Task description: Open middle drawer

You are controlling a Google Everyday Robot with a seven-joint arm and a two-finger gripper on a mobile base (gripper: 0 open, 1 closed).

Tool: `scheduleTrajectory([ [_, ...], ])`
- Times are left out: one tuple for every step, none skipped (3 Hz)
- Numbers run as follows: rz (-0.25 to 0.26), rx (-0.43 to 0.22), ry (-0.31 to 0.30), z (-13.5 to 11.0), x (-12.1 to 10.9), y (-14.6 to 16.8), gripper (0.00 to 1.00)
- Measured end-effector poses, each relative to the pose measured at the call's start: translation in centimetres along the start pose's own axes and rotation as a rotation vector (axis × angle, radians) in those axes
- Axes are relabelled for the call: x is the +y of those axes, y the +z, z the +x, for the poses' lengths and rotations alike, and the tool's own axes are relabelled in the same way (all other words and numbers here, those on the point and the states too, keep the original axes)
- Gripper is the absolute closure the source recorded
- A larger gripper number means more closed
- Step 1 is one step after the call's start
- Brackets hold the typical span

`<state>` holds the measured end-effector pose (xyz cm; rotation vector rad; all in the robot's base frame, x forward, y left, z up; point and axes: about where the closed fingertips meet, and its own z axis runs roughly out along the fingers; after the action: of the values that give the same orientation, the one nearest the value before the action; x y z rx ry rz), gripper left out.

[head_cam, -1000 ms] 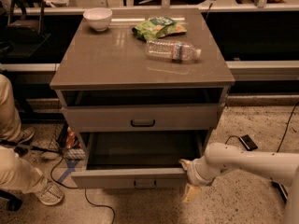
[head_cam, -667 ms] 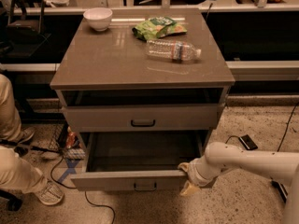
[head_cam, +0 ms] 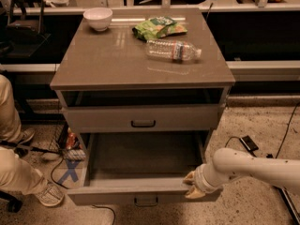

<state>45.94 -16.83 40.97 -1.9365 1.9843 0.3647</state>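
No writing is legible: the water bottle's (head_cam: 172,49) label and the green snack bag's (head_cam: 159,28) print cannot be read. The tool (head_cam: 192,186) sits at the open drawer's (head_cam: 117,197) front edge.

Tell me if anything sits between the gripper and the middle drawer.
Nothing visible does. The gripper is at a front corner of the middle drawer, which stands pulled out. A person's shoe lies beside the opposite corner, not in front.
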Motion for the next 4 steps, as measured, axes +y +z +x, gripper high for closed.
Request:
scheduleTrajectory([
  [0.000, 0.000, 0.000, -0.06, -0.08, 0.04, 1.00],
  [0.016, -0.006, 0.020, 0.75, 0.61, -0.72, 0.74],
  [0.016, -0.006, 0.020, 0.75, 0.61, -0.72, 0.50],
  [0.013, -0.007, 0.020, 0.71, 0.71, -0.60, 0.27],
])
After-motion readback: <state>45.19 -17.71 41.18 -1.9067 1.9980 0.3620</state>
